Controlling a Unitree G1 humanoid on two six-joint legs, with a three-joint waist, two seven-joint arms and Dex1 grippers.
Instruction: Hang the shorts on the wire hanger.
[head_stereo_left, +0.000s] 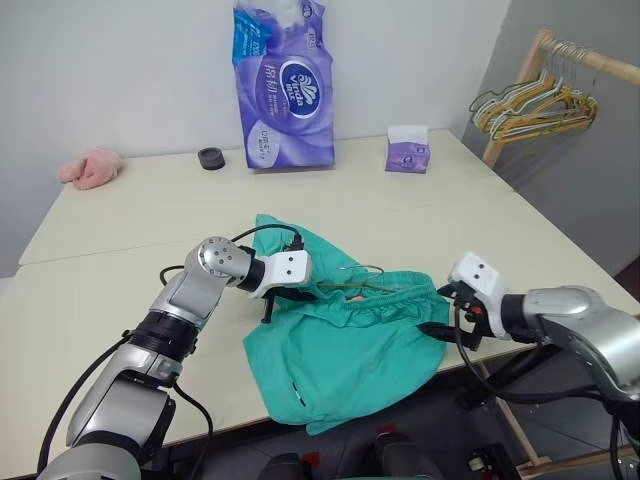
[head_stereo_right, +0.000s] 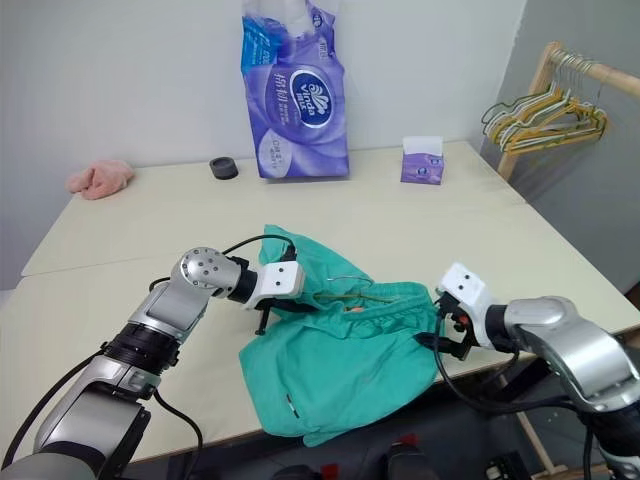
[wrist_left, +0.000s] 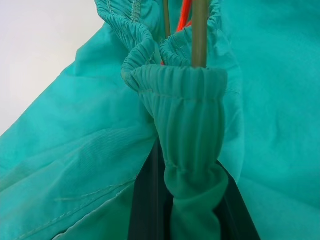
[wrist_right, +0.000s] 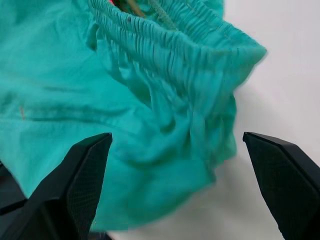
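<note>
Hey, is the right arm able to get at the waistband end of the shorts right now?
Probably yes: the right tool is open, and the shorts waistband end lies just ahead, nothing between.

Bare worktop (head_stereo_left: 150, 220) stretches left and far of the shorts (head_stereo_left: 350, 345); tissue pack (head_stereo_left: 284, 85) blocks the far edge.

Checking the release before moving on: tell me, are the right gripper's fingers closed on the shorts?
No, the right gripper has its fingers spread wide apart, and the shorts lie loose between them.
</note>
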